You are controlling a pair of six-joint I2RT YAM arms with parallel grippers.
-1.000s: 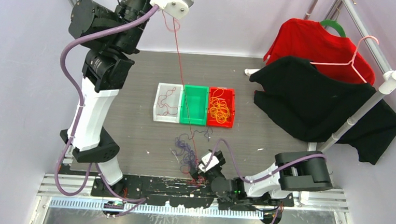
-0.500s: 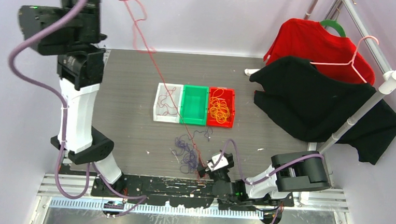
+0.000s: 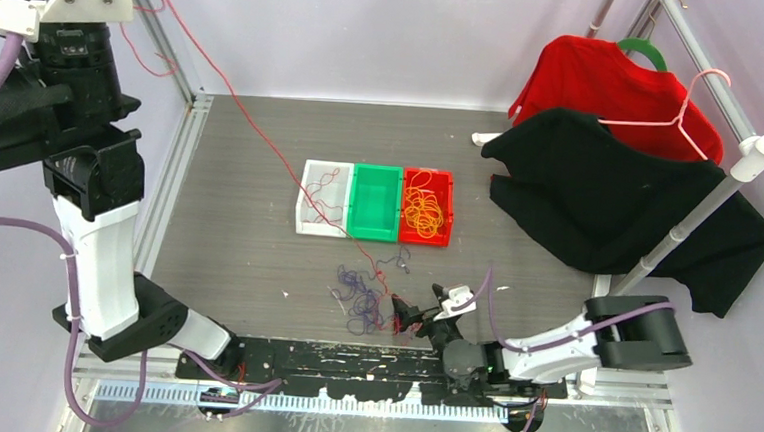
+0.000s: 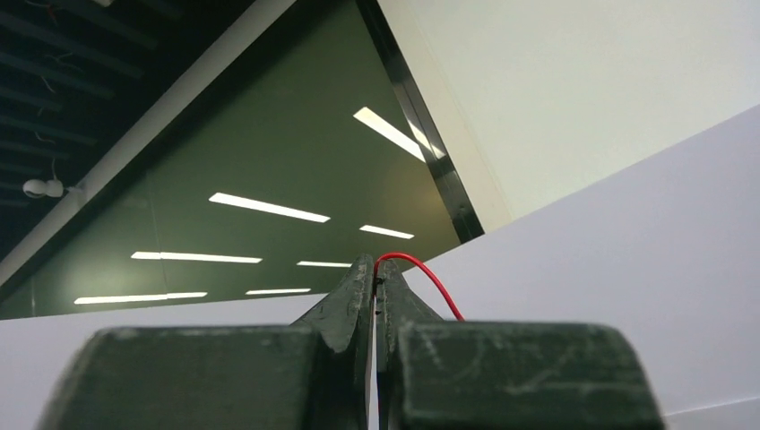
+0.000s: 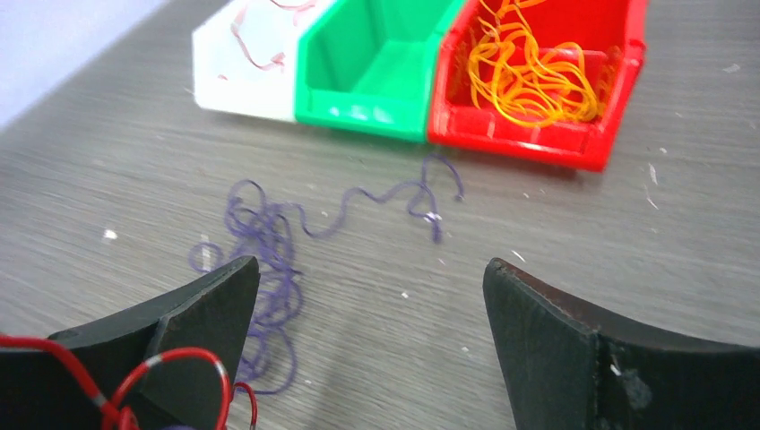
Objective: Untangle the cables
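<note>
Red cable [image 3: 262,139] is clamped in your left gripper [image 4: 375,276], high beyond the table's far-left corner, and runs near-straight down to the near edge. A wide strip of tabletop [image 3: 228,217] lies between the left edge and the white bin [image 3: 302,196]. Purple cable [image 3: 358,297] is a loose wiry clump by the near edge. Orange cable [image 3: 423,214] is coiled in the red bin [image 3: 449,210]. Right gripper [image 5: 367,269] has its jaws spread wide beside the purple clump.

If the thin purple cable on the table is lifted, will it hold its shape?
Probably not: the thin purple cable lies in loose, wavy loops, so it should hang limp. Being so thin, it is likely light. Overlapping loops may snag together.
</note>
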